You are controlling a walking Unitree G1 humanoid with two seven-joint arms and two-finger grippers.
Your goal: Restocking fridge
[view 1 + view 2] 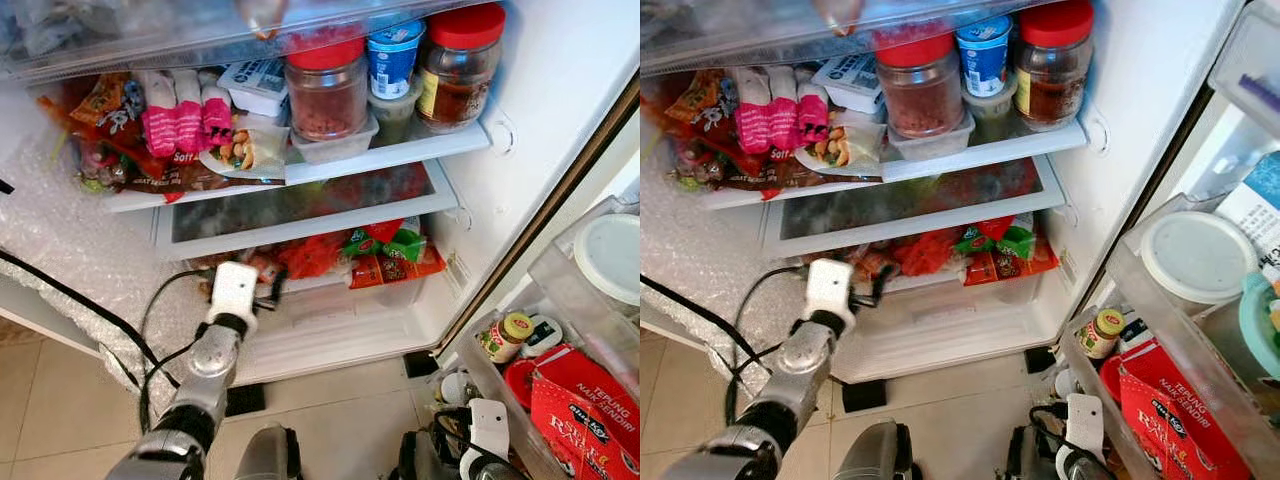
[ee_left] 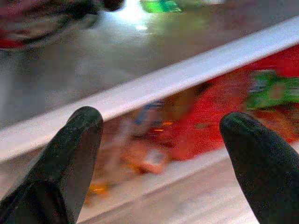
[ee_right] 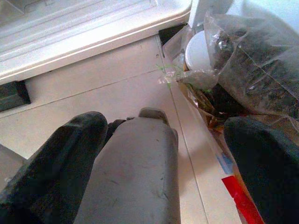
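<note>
Two red-lidded jars stand on the fridge's upper shelf in the left eye view, with a blue-and-white tub between them and pink-wrapped packets further left. Below a glass shelf, red and green snack packets lie on an open ledge. The left arm reaches up from the tiled floor, its left pincer held just at the ledge's front edge, touching nothing I can make out. On the right, the open door's bin holds a small yellow-capped jar and a red carton.

From the right eye view the same shelves show, but more of the door comes in: a round white lid in the upper door bin, and a blue-and-white carton behind it. The right arm hangs low near the door.

Along the left wrist view, both black fingers stand wide apart with nothing between them, pointing at the blurred red and green packets behind a white shelf edge.

Seen through the right wrist view, the right pincer is also spread wide and empty, hanging over the floor and a grey part of the robot's own body. Past it, a clear bag of dark stuff lies beside a white round lid, which neither head view makes plain.
</note>
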